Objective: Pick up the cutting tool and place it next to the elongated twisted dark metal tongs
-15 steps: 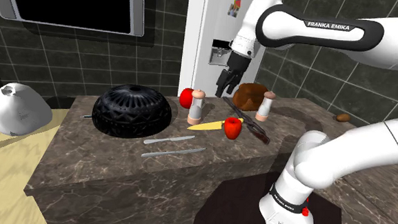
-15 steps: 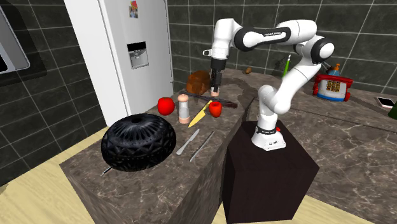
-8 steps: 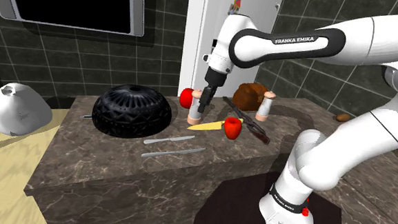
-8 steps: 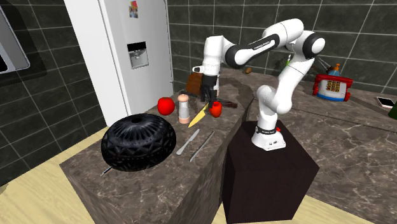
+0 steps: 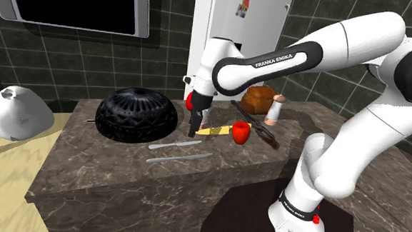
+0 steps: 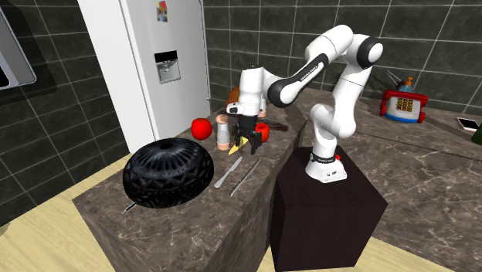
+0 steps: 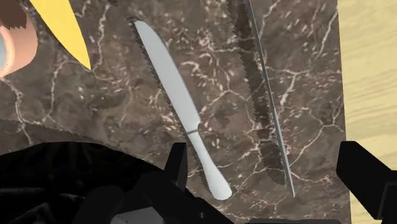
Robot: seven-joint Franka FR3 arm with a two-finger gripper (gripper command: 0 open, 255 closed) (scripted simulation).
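Thin knife (image 7: 270, 102) on counter (image 7: 210, 76) beneath spread claw (image 7: 264, 162); arm (image 5: 271, 61) arched, wrist pointing down.

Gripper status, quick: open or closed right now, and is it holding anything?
Gripper: open, jaws apart, holding nothing.
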